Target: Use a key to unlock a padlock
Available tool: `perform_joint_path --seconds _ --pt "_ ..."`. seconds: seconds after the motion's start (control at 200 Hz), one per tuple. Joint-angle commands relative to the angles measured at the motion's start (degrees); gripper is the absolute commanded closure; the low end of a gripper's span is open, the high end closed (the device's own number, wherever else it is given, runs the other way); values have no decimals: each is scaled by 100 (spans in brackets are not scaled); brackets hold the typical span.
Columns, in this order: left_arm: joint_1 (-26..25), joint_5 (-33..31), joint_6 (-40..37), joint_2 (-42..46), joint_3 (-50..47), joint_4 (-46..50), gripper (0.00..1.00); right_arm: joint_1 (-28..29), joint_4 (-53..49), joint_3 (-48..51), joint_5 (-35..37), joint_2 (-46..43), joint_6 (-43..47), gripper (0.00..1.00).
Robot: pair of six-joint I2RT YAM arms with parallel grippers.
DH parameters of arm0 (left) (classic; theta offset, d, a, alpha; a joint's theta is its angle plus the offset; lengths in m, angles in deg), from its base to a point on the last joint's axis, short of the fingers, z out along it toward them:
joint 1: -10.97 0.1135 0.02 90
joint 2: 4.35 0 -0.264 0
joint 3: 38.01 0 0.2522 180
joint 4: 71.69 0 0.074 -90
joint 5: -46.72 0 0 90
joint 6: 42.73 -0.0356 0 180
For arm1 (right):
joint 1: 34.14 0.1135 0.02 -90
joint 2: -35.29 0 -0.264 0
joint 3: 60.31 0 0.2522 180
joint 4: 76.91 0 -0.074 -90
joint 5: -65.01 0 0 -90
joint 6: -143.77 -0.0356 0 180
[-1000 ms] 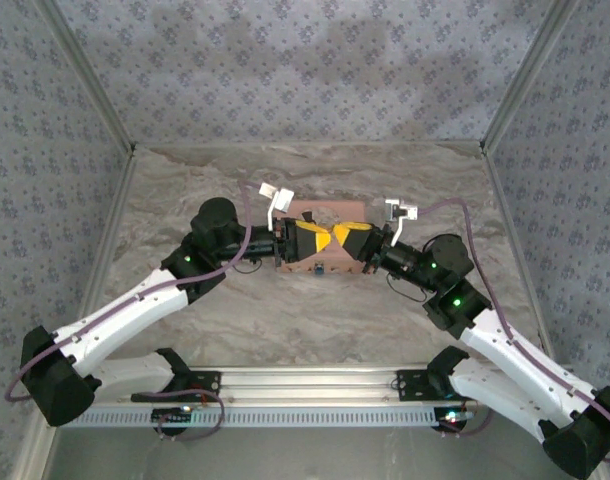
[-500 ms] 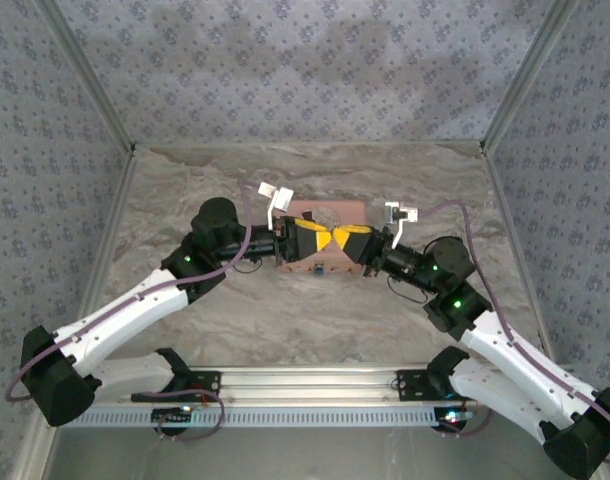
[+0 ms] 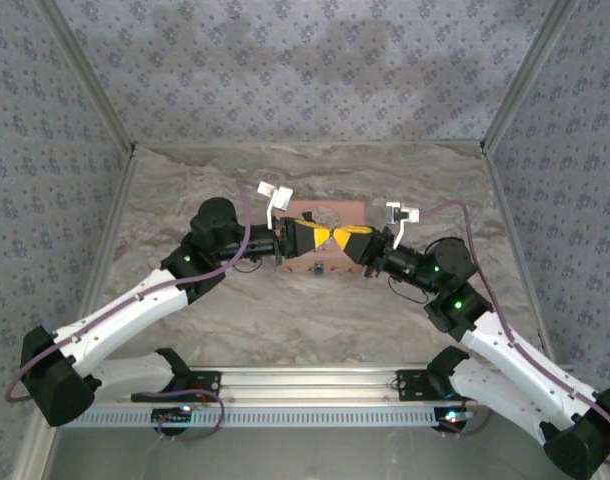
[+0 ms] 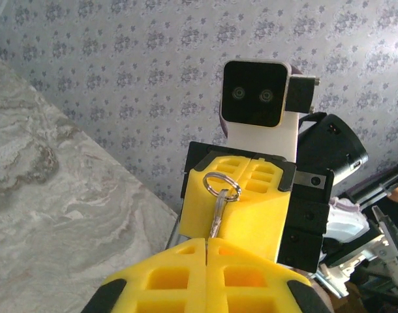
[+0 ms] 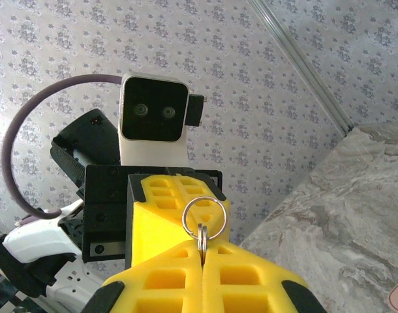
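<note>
My left gripper (image 3: 322,238) and right gripper (image 3: 340,238) meet tip to tip above the middle of the table. A silver key (image 4: 217,218) on a split ring (image 4: 207,180) spans the small gap between them. In the left wrist view my left gripper (image 4: 207,240) is shut on the key's lower end, with the ring lying against the right gripper's yellow fingers (image 4: 258,202). In the right wrist view my right gripper (image 5: 202,246) is shut on the key (image 5: 201,233) just below its ring. The padlock is visible at the front edge of the pinkish-brown block.
A pinkish-brown block (image 3: 330,212) lies on the marble table (image 3: 315,310) directly under both grippers. Patterned walls enclose the table at the back and sides. The arm bases stand on a metal rail (image 3: 315,378) at the near edge.
My left gripper's jaws have closed onto the key. The two grippers have drawn slightly closer together. The arms otherwise hold their places.
</note>
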Motion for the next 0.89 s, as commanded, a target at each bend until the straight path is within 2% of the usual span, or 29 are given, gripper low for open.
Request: perform_joint_path --seconds 0.0,0.165,0.245,0.355,0.435,0.555,0.735,0.824,0.889 --pt "-33 114 -66 102 217 -261 100 35 111 37 -129 -77 -46 100" --pt "-29 128 -92 152 234 -236 100 -10 -128 28 -121 -100 -29 100" --pt "-34 102 -188 154 299 -6 100 -76 -336 25 -63 -170 -29 90" --pt "-33 8 -344 138 398 432 100 -251 -696 20 10 -351 4 65" --pt "-31 -22 -467 109 503 790 100 -430 -1018 -7 21 -529 56 60" --pt "-29 -86 -721 11 774 1548 100 -710 -1601 -144 -57 -735 253 59" --pt "-31 -71 -1238 -509 1558 3314 100 -1030 -3292 -763 -57 -686 1145 60" --pt "-26 -8 -1473 -852 1909 4073 100 -1111 -3596 -990 -370 -506 1364 60" --pt "-41 123 -1533 -1003 2020 4270 100 -1153 -3637 -1084 -688 -325 1410 60"
